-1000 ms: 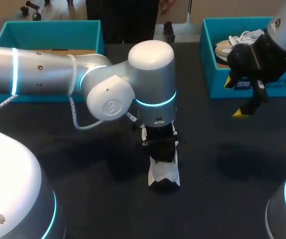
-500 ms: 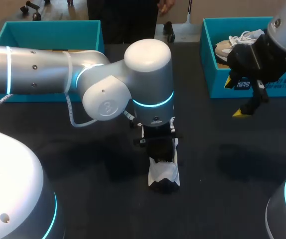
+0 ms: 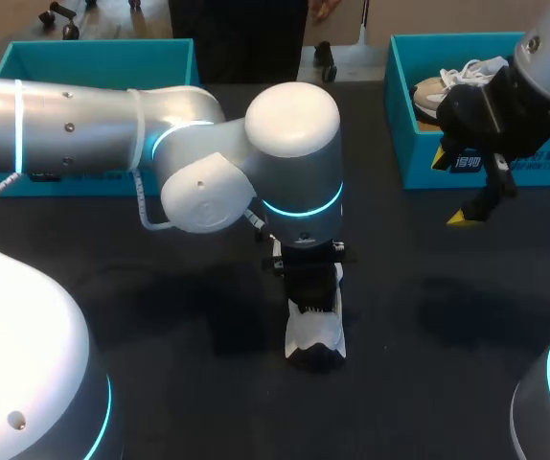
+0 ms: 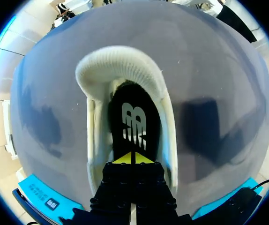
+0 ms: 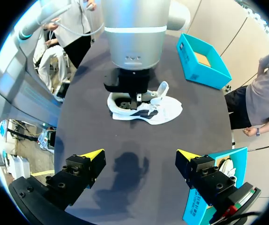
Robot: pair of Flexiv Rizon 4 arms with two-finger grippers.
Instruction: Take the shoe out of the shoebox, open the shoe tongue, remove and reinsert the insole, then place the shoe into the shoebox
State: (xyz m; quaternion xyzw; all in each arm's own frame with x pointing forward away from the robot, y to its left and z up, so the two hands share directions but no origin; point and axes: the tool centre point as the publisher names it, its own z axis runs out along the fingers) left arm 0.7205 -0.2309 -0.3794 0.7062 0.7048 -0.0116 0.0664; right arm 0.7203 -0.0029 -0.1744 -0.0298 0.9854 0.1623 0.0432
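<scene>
Teal shoeboxes number two; left claw clenched inside one white shoe, right claw released.

A white shoe is set on its sole near the middle of the dark table, outside both boxes, its heel turned toward the robot's side and its toe away. The padded heel collar is pale and rounded, and the opening is seen from above. A black insole bearing a white mark is lodged inside, apparently lying flat, though its front end is hidden. The tongue stands up behind the smooth forefoot. The teal right shoebox is placed lidless at the table's far right, a second pale shoe held in it; a teal left shoebox is set at the far left.
</scene>
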